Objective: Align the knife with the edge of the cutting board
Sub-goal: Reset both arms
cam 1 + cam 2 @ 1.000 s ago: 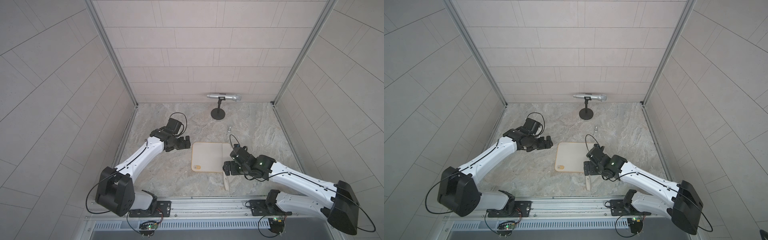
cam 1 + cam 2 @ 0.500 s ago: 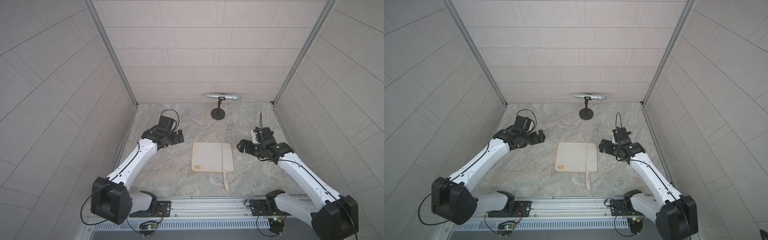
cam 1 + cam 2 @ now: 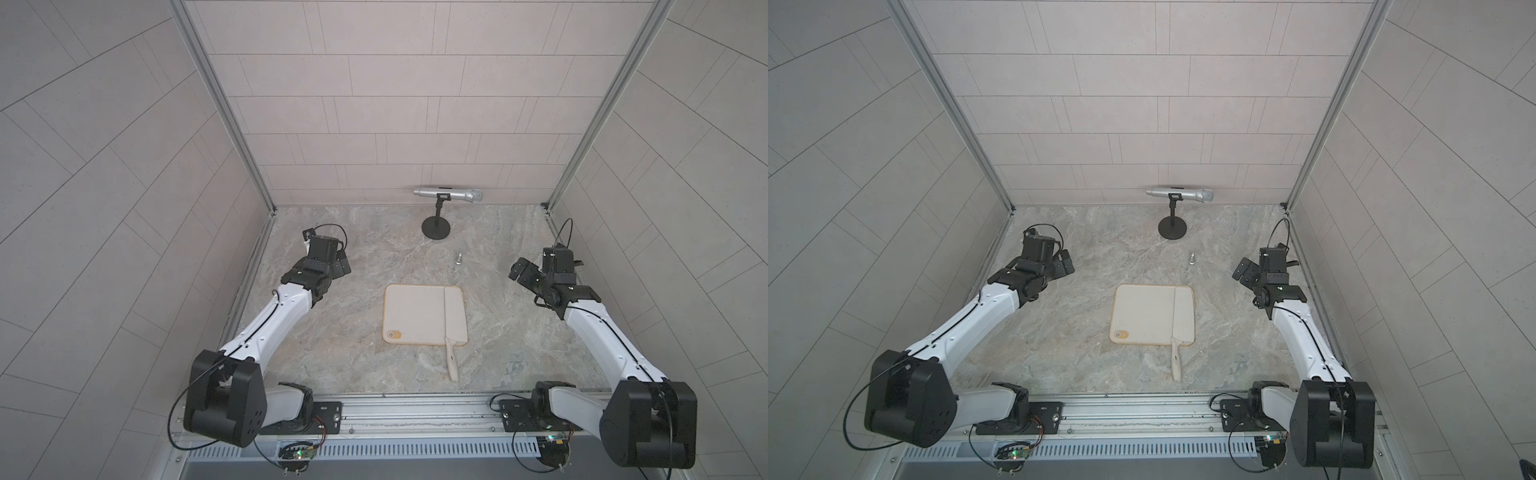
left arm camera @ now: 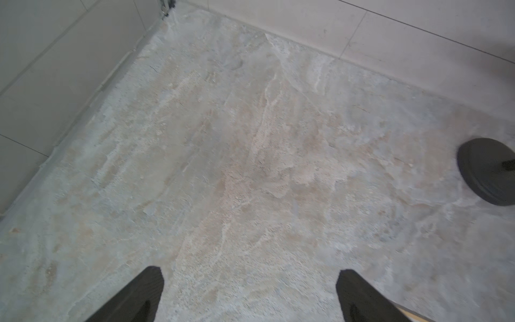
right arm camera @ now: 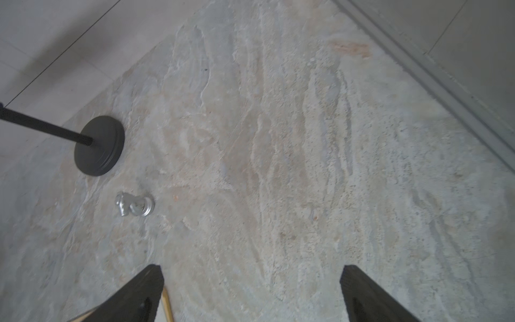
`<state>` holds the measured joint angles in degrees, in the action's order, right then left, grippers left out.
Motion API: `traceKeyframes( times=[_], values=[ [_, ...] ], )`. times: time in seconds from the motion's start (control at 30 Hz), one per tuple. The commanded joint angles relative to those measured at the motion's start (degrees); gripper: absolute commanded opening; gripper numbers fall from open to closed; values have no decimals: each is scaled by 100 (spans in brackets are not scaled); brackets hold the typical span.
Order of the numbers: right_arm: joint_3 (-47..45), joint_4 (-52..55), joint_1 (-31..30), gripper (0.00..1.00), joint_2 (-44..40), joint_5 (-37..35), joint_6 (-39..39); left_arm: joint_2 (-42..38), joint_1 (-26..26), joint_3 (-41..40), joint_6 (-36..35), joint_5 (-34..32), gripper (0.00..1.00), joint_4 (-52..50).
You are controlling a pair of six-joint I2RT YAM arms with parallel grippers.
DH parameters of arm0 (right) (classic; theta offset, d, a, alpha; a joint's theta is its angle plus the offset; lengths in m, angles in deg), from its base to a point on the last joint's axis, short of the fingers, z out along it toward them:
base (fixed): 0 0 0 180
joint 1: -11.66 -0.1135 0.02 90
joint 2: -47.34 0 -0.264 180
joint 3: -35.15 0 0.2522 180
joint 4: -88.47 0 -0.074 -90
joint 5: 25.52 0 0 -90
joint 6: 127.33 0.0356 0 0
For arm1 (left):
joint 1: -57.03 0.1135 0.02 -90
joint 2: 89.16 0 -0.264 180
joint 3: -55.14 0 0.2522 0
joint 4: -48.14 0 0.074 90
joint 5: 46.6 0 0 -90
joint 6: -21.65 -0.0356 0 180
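Note:
The cream cutting board (image 3: pixel 411 311) (image 3: pixel 1142 311) lies flat in the middle of the stone floor, its tan hole tab at the near left corner. The pale knife (image 3: pixel 453 316) (image 3: pixel 1183 316) lies with its blade along the board's right edge. Its beige handle (image 3: pixel 451 363) sticks out past the near edge. My left gripper (image 3: pixel 343 264) (image 4: pixel 250 278) hovers open and empty, far to the board's left. My right gripper (image 3: pixel 521 270) (image 5: pixel 252 276) is open and empty off to the board's right. A tan strip of the board's rim (image 5: pixel 167 304) shows by one right finger.
A silver microphone (image 3: pixel 449 194) rests on a black stand with a round base (image 3: pixel 436 228) (image 5: pixel 99 145) (image 4: pixel 487 171) by the back wall. A small silver metal piece (image 3: pixel 459 258) (image 5: pixel 133 205) sits between the stand and the board. Tiled walls close in on both sides.
Both arms have pulled away from the board: the right gripper rose from the knife's handle end and swung out right, and the left gripper drew back left. The knife stayed along the board's edge.

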<state>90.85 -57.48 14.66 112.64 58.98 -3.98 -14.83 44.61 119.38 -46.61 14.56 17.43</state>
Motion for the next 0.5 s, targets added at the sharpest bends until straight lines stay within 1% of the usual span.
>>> traceKeyframes(
  times=[0.0, 0.1, 0.2, 0.3, 0.47],
  values=[
    [-400, -1239, 33, 100, -68, -819, -124, -125, 92, -288, -442, -754, 100, 1154],
    [-571, -1860, 35, 100, 59, -1255, -389, -6, 188, -591, -770, -792, 100, 1669],
    [-917, -2463, 72, 100, 199, -1503, -647, 86, 252, -1049, -1077, -878, 100, 2323],
    [-1197, -3086, 142, 100, 334, -1564, -785, 272, 296, -1538, -1474, -797, 100, 3182],
    [-1212, -3354, 266, 100, 671, -1455, -992, 595, 343, -2019, -1914, -330, 100, 4294]
  ],
)
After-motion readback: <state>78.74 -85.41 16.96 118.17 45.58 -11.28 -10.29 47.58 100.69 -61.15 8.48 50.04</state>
